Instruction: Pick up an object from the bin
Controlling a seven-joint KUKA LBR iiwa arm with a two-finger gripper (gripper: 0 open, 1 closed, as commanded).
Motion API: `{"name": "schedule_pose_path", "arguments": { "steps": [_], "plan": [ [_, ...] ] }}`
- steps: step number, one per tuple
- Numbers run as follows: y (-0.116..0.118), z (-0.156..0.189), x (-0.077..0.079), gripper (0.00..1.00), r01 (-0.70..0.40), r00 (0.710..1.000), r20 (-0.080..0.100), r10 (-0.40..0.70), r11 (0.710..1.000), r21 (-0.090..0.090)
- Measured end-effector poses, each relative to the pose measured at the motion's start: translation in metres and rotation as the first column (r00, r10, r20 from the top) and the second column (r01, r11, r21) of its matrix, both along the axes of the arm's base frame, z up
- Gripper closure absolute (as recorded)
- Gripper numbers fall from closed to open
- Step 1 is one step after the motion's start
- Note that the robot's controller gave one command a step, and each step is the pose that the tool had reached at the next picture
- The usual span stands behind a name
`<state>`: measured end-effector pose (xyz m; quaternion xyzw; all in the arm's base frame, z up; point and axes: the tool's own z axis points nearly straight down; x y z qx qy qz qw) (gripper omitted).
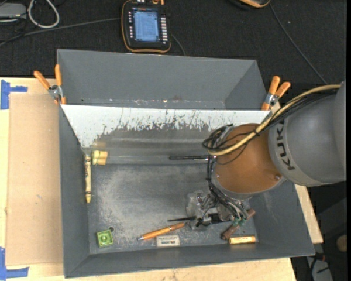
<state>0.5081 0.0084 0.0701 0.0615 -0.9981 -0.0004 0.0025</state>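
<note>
Black pen (180,219) lies front right in the grey bin (134,186), above an orange pencil (161,232), just beside the gripper (215,214), whose open-or-closed state cannot be told.

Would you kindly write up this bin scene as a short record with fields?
bin: grey metal bin
pincer: pincer low over the near right part of the floor
nearest things: black pen, orange pencil
by the near wall: white tag, orange-brown stub
left side: yellow crayon along the left wall, green square piece in the near left corner
held: cannot tell
</note>
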Motion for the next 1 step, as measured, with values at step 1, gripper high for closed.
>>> {"name": "schedule_pose_path", "arguments": {
  "steps": [1],
  "plan": [
    [-0.0001,0.0,0.0,1.0,0.001,1.0,0.0,-0.001,1.0,0.0]
  ]
}}
